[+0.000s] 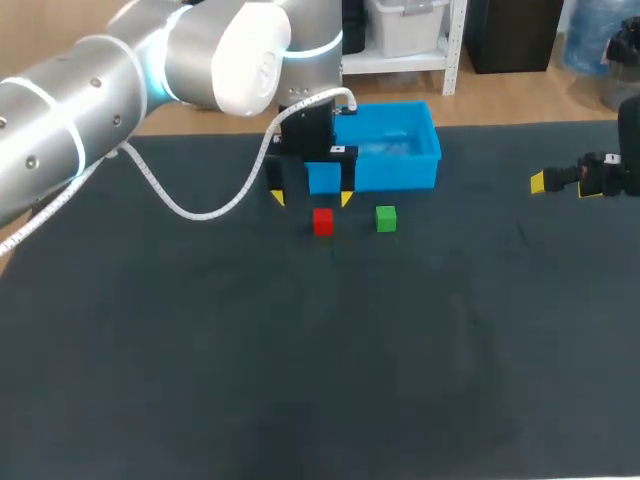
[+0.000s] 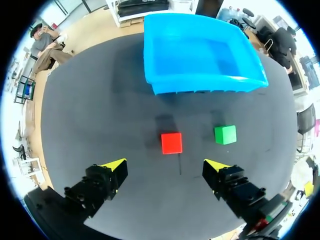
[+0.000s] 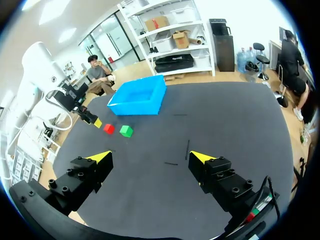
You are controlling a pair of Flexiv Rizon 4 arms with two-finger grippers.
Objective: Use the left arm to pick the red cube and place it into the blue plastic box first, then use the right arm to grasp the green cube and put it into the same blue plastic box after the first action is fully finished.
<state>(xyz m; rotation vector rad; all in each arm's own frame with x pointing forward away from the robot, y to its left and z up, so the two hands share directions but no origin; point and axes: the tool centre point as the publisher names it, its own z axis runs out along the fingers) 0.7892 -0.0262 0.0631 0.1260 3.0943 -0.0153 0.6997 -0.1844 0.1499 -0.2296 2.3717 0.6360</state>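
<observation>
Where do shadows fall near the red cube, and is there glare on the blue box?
Left wrist view: a soft shadow lies on the mat beside the red cube, toward the blue box, whose floor shows a pale sheen. Head view: same sheen; cube shadows barely show.

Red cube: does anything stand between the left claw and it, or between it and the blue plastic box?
Nothing visible does. The red cube lies just ahead of the open left claw, with only bare table between it and the blue plastic box. The green cube sits apart, beside it.
</observation>
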